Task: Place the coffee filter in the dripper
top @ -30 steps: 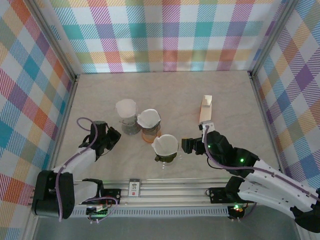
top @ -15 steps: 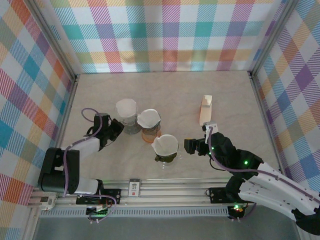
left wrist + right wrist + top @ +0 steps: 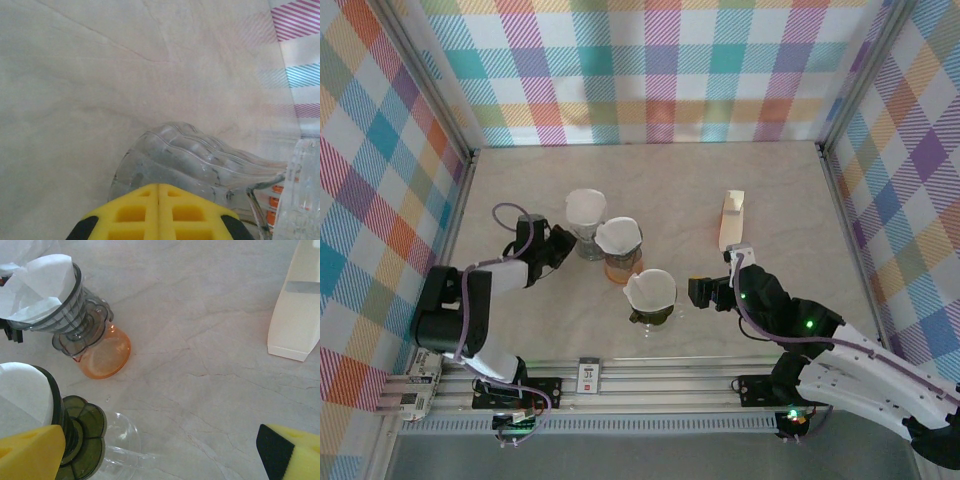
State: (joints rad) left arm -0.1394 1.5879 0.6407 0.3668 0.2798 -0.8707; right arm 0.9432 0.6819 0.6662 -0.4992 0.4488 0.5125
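Note:
Three drippers stand in a row, each with a white coffee filter in it. A clear dripper [image 3: 585, 222] is at the left. A grey dripper [image 3: 618, 242] [image 3: 67, 315] sits on an orange carafe [image 3: 102, 354]. A dark green dripper [image 3: 650, 293] [image 3: 75, 435] sits on a clear carafe. My left gripper [image 3: 563, 246] [image 3: 159, 187] is shut, its yellow tips against the clear ribbed dripper [image 3: 200, 157] with nothing held. My right gripper [image 3: 705, 292] [image 3: 160, 460] is open wide above bare table, just right of the green dripper.
A cream filter holder [image 3: 731, 220] [image 3: 295, 315] stands to the right of the drippers, beyond my right gripper. Checkered walls [image 3: 650, 70] enclose the table on three sides. A metal rail [image 3: 650, 375] runs along the near edge.
My left gripper has swung forward and to the right, staying shut, and the clear dripper has shifted right, closer to the grey one. My right arm has barely moved.

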